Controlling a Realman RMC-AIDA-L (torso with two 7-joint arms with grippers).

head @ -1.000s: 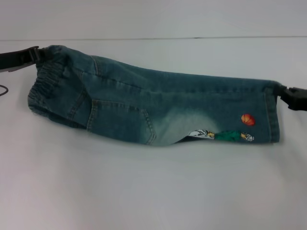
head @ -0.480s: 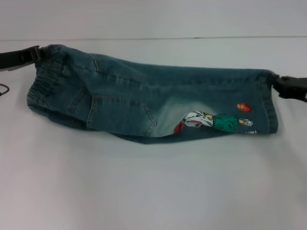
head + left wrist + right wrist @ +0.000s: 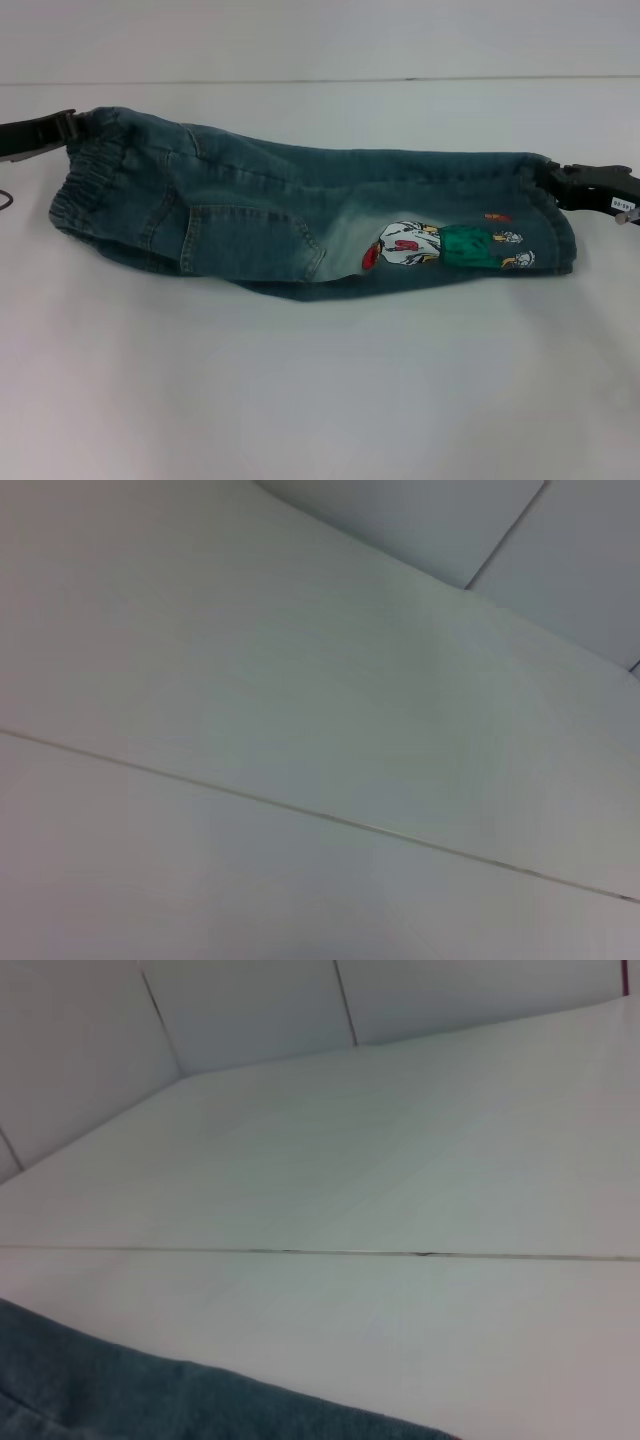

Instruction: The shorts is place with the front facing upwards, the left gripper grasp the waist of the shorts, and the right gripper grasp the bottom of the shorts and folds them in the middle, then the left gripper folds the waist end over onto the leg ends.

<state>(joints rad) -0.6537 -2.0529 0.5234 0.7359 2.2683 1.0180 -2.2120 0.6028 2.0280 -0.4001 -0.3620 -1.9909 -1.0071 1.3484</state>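
Note:
Blue denim shorts (image 3: 290,215) lie folded lengthwise across the white table (image 3: 320,400) in the head view, elastic waist at the left, leg ends at the right, a cartoon patch (image 3: 440,247) showing near the leg ends. My left gripper (image 3: 72,128) is shut on the waist corner at the far left. At the far right, my right gripper (image 3: 556,182) is shut on the leg hem. The right wrist view shows only an edge of the denim (image 3: 120,1400) and bare table; the left wrist view shows table only.
A thin seam (image 3: 320,80) runs across the table behind the shorts. A dark cable (image 3: 6,196) curls at the left edge. Bare white surface lies in front of the shorts.
Both grippers have lowered the upper folded edge toward the table. The right end has dropped and shifted left, so the top layer settled and the cartoon patch came into full view.

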